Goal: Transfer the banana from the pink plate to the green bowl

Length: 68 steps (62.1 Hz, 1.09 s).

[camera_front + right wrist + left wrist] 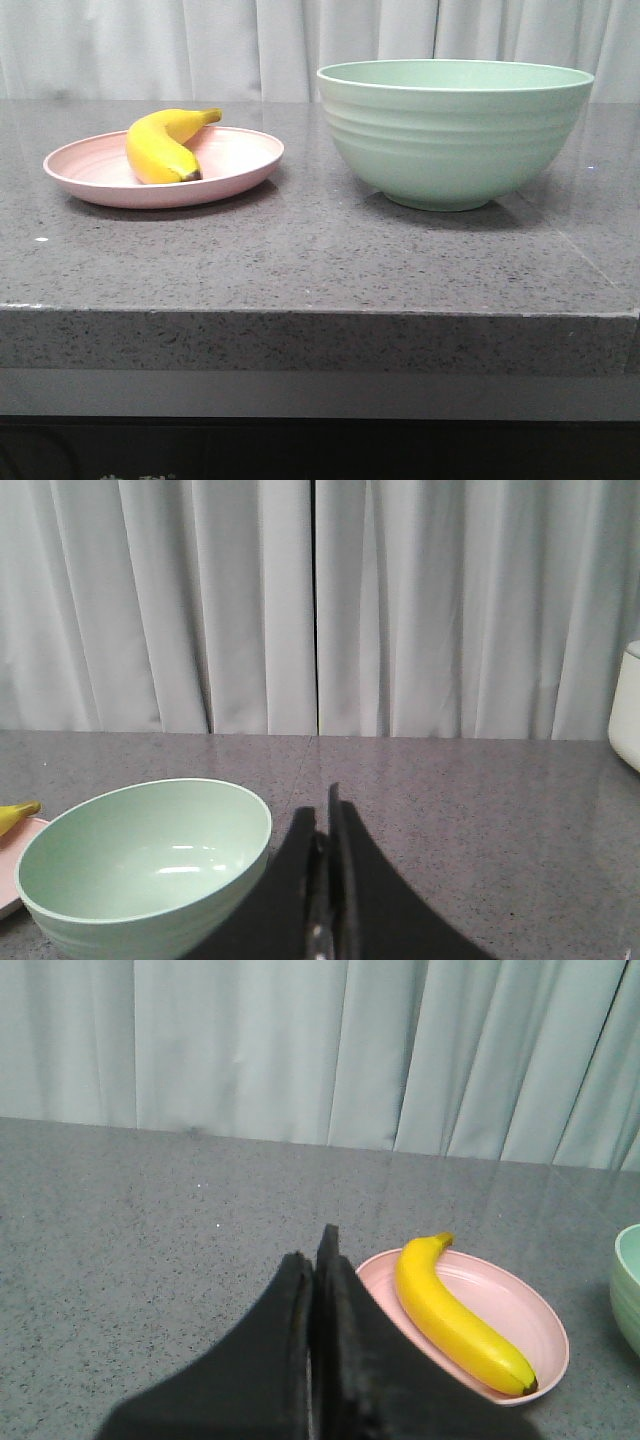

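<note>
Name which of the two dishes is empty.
The green bowl: its inside is bare. The pink plate holds the banana.

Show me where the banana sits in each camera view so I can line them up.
Front view: banana on the pink plate, left of the green bowl.
Left wrist view: banana on the plate, beside the shut fingers.
Right wrist view: only its yellow stem shows at the picture's edge, beside the bowl.
Shared landmark: the green bowl.
</note>
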Each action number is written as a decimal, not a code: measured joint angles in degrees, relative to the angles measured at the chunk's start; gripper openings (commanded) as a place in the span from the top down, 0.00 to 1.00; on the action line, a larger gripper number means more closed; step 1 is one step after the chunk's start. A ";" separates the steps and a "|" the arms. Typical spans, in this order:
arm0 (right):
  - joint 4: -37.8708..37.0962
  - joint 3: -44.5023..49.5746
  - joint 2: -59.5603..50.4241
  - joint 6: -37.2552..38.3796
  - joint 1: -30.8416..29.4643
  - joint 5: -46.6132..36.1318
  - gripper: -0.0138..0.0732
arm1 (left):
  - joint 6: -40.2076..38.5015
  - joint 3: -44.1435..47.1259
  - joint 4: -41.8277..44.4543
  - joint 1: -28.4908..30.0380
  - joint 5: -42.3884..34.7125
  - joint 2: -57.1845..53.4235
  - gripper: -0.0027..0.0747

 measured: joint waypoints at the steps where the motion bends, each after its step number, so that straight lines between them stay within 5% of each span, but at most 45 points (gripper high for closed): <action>1: 0.00 -1.15 0.98 0.00 0.00 0.74 0.92 | 0.00 -1.06 0.00 0.00 0.57 0.88 0.99; 14: -0.13 -8.97 10.06 0.00 0.00 7.34 0.92 | 0.00 -5.73 0.00 0.00 4.06 7.08 0.99; 47: -0.26 -7.01 21.10 0.00 0.00 12.30 0.91 | 0.00 -3.49 0.37 0.00 4.97 11.74 0.97; 53: -0.26 -7.01 21.27 0.00 0.00 12.70 0.78 | 0.00 -3.49 0.99 0.00 4.97 12.11 0.78; 62: -0.26 -7.01 21.27 0.00 0.00 13.70 0.33 | 0.00 -3.49 1.77 0.00 4.30 13.35 0.28; 68: -0.26 -7.01 21.27 0.00 0.00 13.93 0.15 | 0.00 -3.49 1.77 0.00 3.05 14.83 0.17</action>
